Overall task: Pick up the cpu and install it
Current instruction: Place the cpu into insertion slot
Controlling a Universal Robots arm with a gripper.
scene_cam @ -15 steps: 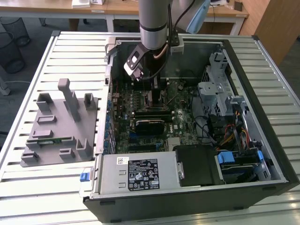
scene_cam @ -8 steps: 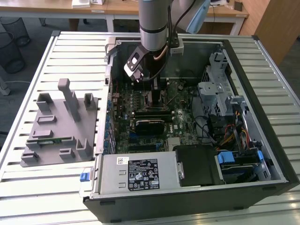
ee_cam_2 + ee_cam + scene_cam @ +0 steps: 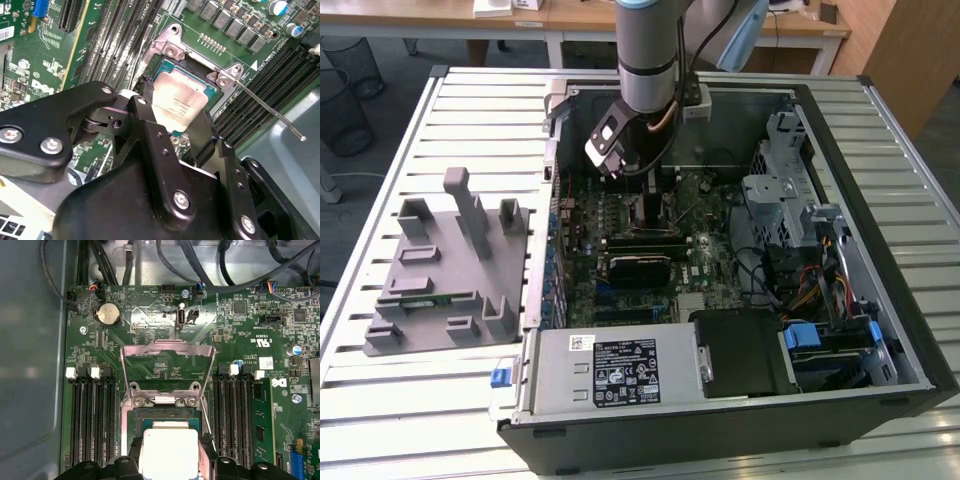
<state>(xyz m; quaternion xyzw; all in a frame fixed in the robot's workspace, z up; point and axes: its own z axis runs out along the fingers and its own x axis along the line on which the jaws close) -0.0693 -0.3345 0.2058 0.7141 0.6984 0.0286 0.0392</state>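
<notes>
The cpu (image 3: 179, 100), a flat square chip with a shiny silver top, sits between my gripper's black fingers (image 3: 145, 112) in both wrist views, directly over the open motherboard socket (image 3: 167, 414). My gripper (image 3: 170, 456) is shut on the cpu (image 3: 170, 450) by two opposite edges. The socket's metal load plate (image 3: 167, 360) stands raised, and its thin lever (image 3: 270, 111) is swung out to the side. In the exterior view my gripper (image 3: 645, 192) reaches down into the open computer case (image 3: 880, 330) above the middle of the green board. Whether the chip rests in the socket or hovers just above it, I cannot tell.
Black memory slots (image 3: 87, 415) flank the socket on both sides. A drive cage (image 3: 790, 195) and cable bundle (image 3: 810, 280) fill the case's right side; the power supply (image 3: 610, 370) lies at the front. A grey parts fixture (image 3: 445, 270) holding a green memory stick (image 3: 420, 297) lies on the slatted table.
</notes>
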